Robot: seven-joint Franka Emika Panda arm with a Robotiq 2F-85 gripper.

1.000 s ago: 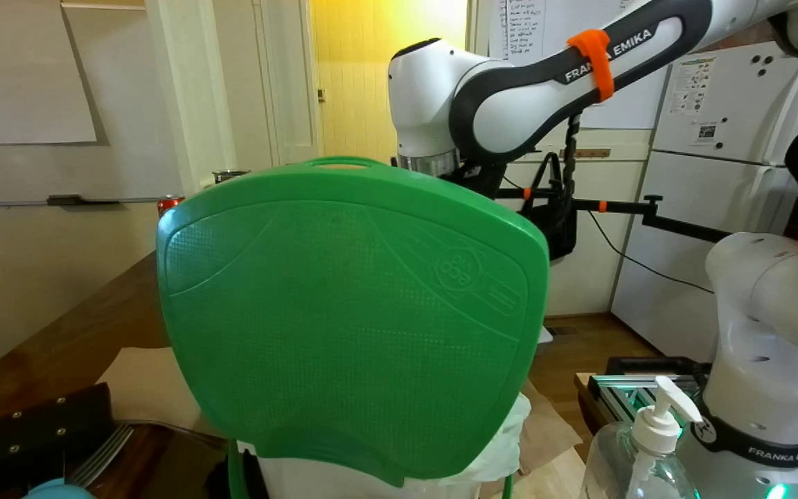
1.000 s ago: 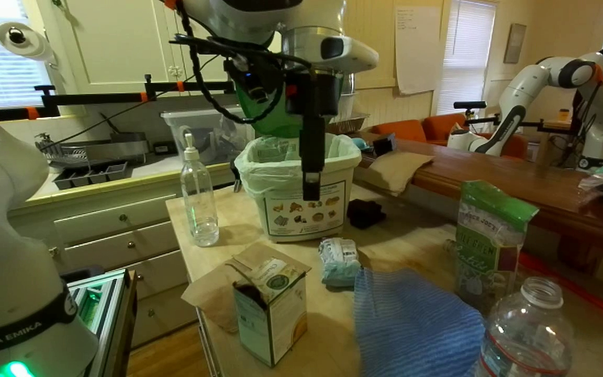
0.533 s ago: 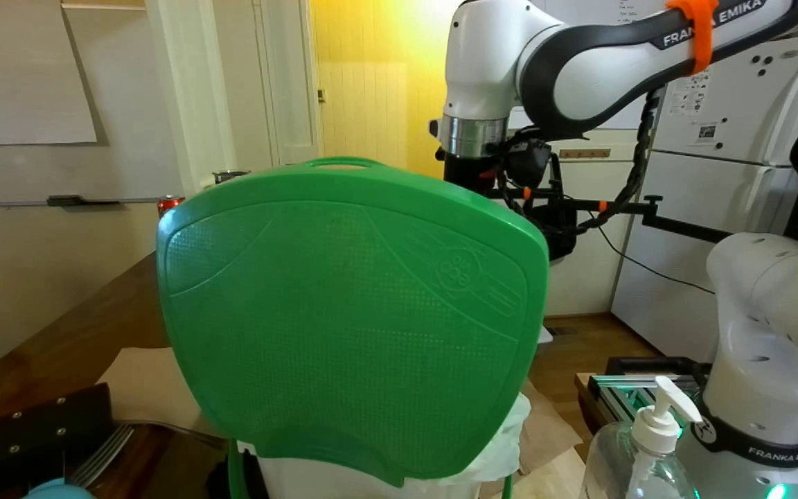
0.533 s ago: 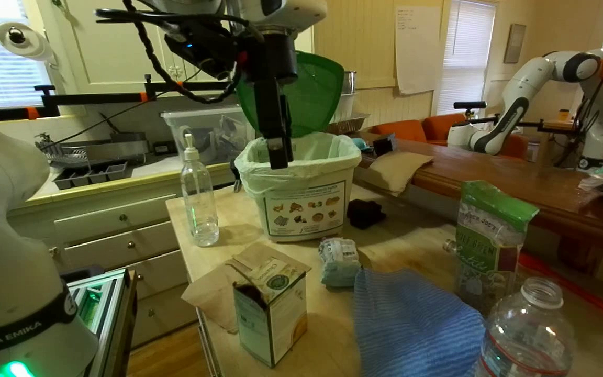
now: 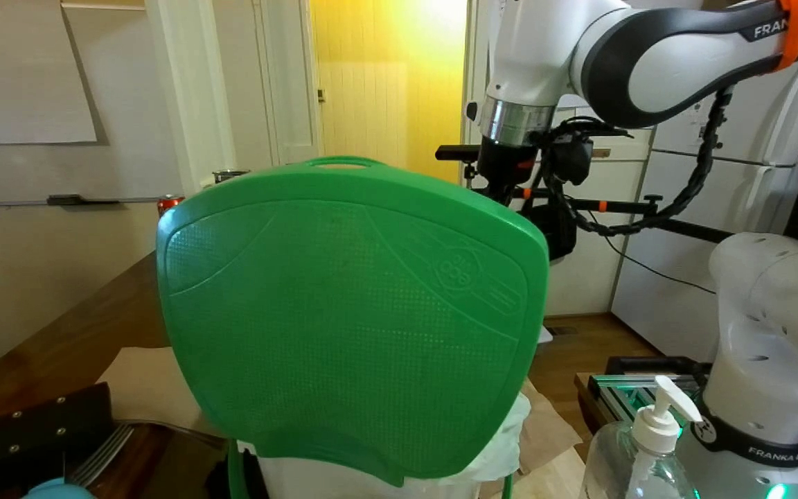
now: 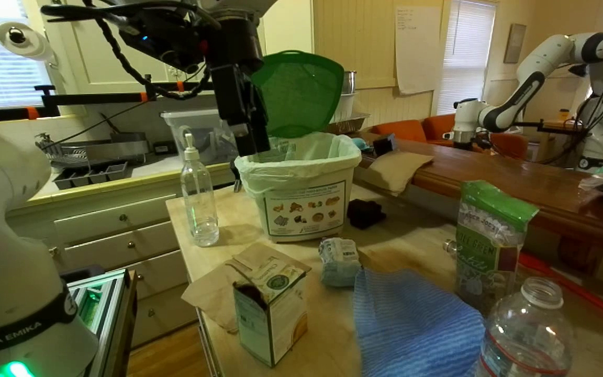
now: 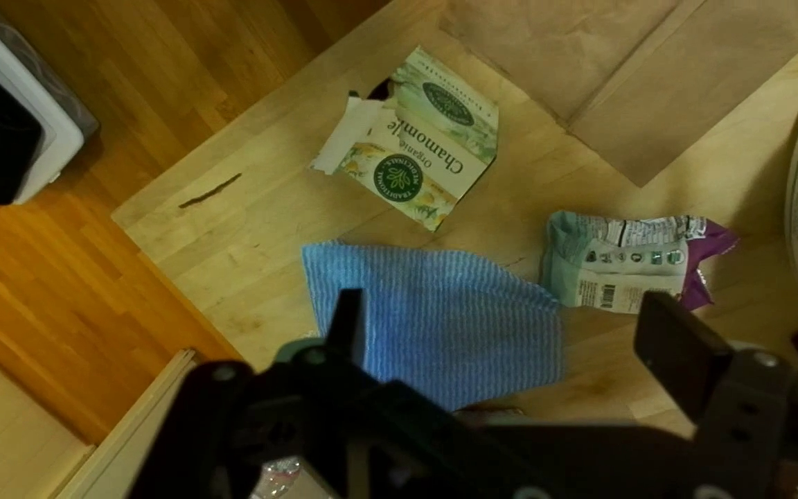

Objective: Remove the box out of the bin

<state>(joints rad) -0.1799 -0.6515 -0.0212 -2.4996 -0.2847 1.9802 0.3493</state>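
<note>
On the counter [image 7: 253, 229], outside the bin [image 6: 306, 209] and well apart from its printed wall, sits the tea box [image 7: 433, 152], torn flap sticking out. If that's the box meant, removal looks done; bin's inside is mostly hidden, so can't rule out another.

Gripper [image 7: 501, 312] hangs above the counter, fingers wide apart, nothing between them.

Box should be light, maybe empty: thin card, a bit slick, dents easily, weakest at the torn end. Best hold: across two opposite sides, away from the flap, soft squeeze.

Around: brown paper [image 7: 607, 76] near the box, on the bin's side; packet [image 7: 624, 260] between bin and blue cloth [image 7: 440, 312]; pump bottle [image 6: 200, 204] beside the bin; green bag [image 6: 490, 246] and plastic bottle [image 6: 529, 330] well apart from it.

In the way for reaching inside: green lid [image 6: 299, 97] standing up behind the bin's mouth, plus loose liner [image 6: 301, 166] over its rim, likely to snag.
</note>
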